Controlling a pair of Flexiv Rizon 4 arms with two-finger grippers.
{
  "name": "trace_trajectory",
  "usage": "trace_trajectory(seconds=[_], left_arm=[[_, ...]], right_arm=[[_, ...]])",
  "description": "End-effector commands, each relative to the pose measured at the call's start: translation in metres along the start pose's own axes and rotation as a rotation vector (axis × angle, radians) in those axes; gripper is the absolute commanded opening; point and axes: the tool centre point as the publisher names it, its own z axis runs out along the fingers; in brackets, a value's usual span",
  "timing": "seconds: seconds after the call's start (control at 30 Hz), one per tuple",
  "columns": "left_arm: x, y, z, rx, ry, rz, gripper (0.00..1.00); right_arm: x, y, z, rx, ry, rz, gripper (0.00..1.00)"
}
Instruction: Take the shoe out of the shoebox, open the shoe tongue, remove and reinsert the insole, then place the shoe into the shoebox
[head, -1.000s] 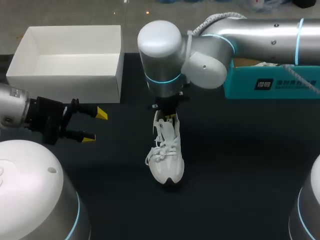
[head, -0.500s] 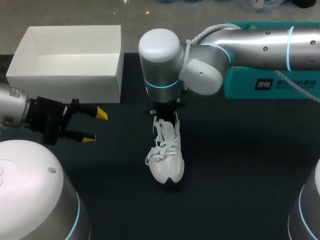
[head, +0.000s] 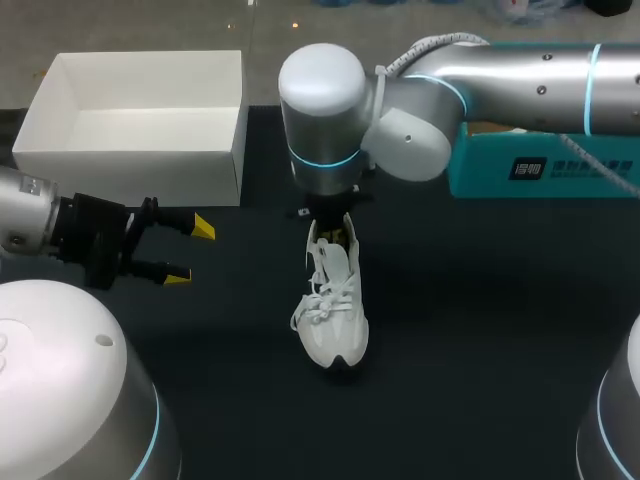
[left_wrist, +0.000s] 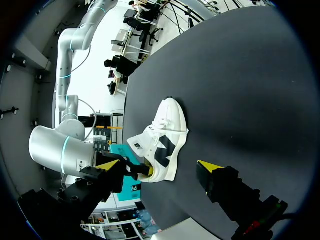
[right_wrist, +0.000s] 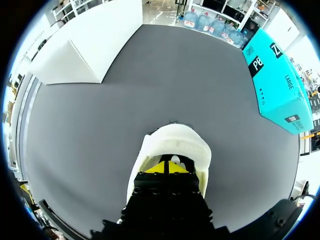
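Shoe (head: 333, 305) is out of the box, standing on its sole mid-tabletop (head: 480, 330), toe toward the robot, heel toward the far edge. Laces are loose and spill over its left side.

Right arm comes in from the right with its wrist directly above the heel. Right tool (right_wrist: 165, 167) points straight down into the shoe opening. In the right wrist view the yellow tips sit pressed together inside the collar, with the white padded rim curving round ahead of them. Can't tell whether anything thin is pinched between them.

Left tool (head: 190, 252) is spread wide and holds nothing. It hangs over the left side of the tabletop, just in front of the white shoebox (head: 130, 175) and well apart from the shoe, with its tips aimed toward it. The left wrist view has the shoe ahead of that tool, side-on, with the right tool at its heel end.

The shoebox is open-topped at the far left corner. A teal box (head: 540, 165) sits at the far right, partly under the right arm.
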Motion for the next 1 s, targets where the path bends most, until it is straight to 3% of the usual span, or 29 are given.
trace_trajectory(seconds=[0.03,0.17,0.27,0.5,0.6,1.0], left_arm=[[-0.001,-0.001,0.0,-0.001,0.005,0.0,1.0],[-0.001,-0.001,0.0,-0.001,0.005,0.0,1.0],[-0.001,-0.001,0.0,-0.001,0.005,0.0,1.0],[-0.001,-0.001,0.0,-0.001,0.005,0.0,1.0],[-0.001,-0.001,0.0,-0.001,0.005,0.0,1.0],[-0.001,-0.001,0.0,-0.001,0.005,0.0,1.0]], right_arm=[[0.001,0.002,0.018,0.033,0.035,0.004,0.0],[0.002,-0.005,0.024,0.122,0.018,0.03,0.0],[0.002,-0.009,0.024,0.144,0.019,0.029,0.0],[-0.006,-0.017,-0.012,0.071,-0.031,0.075,0.0],[-0.009,-0.022,-0.017,0.076,-0.041,0.12,0.0],[0.002,-0.034,0.023,0.191,-0.014,0.115,0.0]])
